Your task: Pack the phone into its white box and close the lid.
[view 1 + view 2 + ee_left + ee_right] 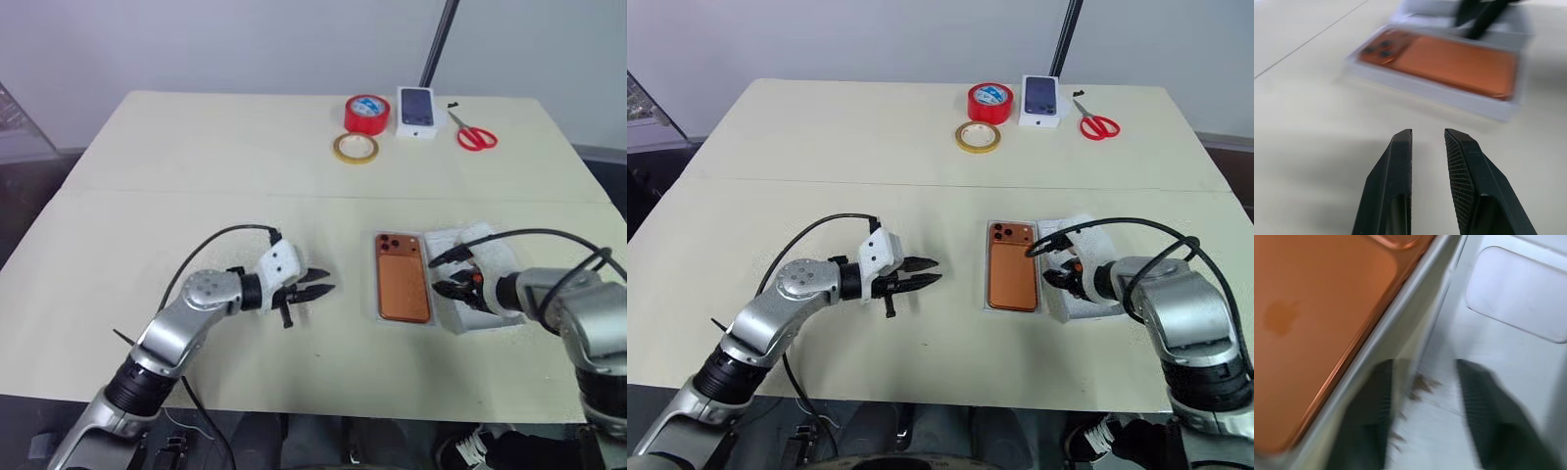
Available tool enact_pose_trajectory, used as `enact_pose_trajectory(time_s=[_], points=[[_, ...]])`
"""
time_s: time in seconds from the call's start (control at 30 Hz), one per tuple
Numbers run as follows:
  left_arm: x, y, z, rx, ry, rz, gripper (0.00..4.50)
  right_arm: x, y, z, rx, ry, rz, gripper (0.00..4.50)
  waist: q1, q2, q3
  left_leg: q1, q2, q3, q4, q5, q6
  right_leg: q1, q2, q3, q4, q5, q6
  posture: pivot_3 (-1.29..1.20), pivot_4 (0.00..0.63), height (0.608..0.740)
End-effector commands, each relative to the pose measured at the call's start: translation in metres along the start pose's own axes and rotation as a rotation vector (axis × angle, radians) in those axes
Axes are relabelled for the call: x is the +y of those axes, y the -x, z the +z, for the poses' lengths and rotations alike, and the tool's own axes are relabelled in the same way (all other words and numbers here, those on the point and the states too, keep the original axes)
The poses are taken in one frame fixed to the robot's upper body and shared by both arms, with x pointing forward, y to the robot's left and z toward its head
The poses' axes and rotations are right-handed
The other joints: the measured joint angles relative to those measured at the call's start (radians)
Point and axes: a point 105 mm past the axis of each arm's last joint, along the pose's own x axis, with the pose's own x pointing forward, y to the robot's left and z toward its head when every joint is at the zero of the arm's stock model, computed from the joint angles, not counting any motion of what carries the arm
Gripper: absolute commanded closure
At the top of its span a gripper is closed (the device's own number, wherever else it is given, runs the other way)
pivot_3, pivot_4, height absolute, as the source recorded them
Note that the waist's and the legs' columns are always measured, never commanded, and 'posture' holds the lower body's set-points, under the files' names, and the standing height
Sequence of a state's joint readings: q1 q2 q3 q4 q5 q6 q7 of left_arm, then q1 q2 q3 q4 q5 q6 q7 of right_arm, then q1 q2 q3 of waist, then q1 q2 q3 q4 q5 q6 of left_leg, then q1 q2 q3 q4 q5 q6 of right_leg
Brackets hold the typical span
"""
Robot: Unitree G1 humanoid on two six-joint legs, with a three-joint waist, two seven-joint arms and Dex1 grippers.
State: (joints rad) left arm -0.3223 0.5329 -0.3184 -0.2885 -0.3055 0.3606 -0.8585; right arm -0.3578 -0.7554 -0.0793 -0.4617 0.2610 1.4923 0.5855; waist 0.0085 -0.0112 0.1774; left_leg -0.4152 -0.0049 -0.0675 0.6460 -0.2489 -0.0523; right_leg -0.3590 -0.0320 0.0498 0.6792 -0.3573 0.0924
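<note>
1. The phone (404, 277), orange-copper with its lens cluster toward the top of the frame, is lying back-up in its white box (379, 315) at right of centre on the cream table (196, 157), so the packing step looks done and only the cover is left to fit.

2. The lid (468, 279) is resting just right of the box, touching or nearly touching its edge, plain white inside facing up, placed where it can be lifted straight over.

3. The right gripper (462, 285) is hovering over the lid's near-left part, its black fingers (1484, 406) standing a little apart over the white interior; whether they are gripping the rim cannot be told.

4. The left gripper (319, 286) is pointing across toward the box from the left of centre, well apart from it, fingers (1400, 166) slightly parted and pinching nothing, seemingly waiting to steady the box.

5. Along the upper right edge, red tape (366, 114), a yellow tape ring (355, 148), a smaller phone box (415, 110) and red-handled scissors (474, 131) are sitting out of the way.
</note>
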Motion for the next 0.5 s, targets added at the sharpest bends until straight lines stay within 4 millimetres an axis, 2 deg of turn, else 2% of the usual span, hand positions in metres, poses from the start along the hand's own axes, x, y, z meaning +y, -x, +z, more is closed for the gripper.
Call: enact_pose_trajectory(time_s=[0.03,0.2,0.33,0.5], points=[[-0.002,0.005,0.014,-0.05,-0.064,-0.01,3.4,-0.001,0.0,0.007,-0.015,-0.028,-0.017,4.47,0.0,0.0,0.0,0.0,0.0,0.0,0.0,0.0,0.0,0.0,0.0,0.0,0.0,0.0,0.0,0.0,0.15,0.74],[0.0,0.01,0.011,-0.051,-0.047,0.021,3.4,-0.004,0.012,0.017,-0.056,-0.092,-0.026,4.47,-0.005,0.0,0.0,0.0,0.0,0.0,0.0,0.0,0.001,0.0,0.001,0.0,0.0,0.0,0.0,0.0,0.15,0.74],[0.021,0.025,0.006,-0.059,0.019,0.154,3.4,-0.007,0.033,0.052,-0.246,-0.155,0.043,4.47,-0.016,0.002,0.001,0.0,0.0,0.0,0.0,0.0,0.001,0.0,0.001,0.0,0.001,0.0,0.0,0.0,0.15,0.74],[0.057,0.046,0.003,-0.106,0.118,0.357,3.4,0.031,0.051,0.097,-0.485,-0.233,0.396,4.47,-0.027,0.002,0.001,0.0,0.001,0.0,0.0,-0.001,0.001,0.0,0.003,0.0,0.001,0.0,0.0,0.0,0.15,0.74]])
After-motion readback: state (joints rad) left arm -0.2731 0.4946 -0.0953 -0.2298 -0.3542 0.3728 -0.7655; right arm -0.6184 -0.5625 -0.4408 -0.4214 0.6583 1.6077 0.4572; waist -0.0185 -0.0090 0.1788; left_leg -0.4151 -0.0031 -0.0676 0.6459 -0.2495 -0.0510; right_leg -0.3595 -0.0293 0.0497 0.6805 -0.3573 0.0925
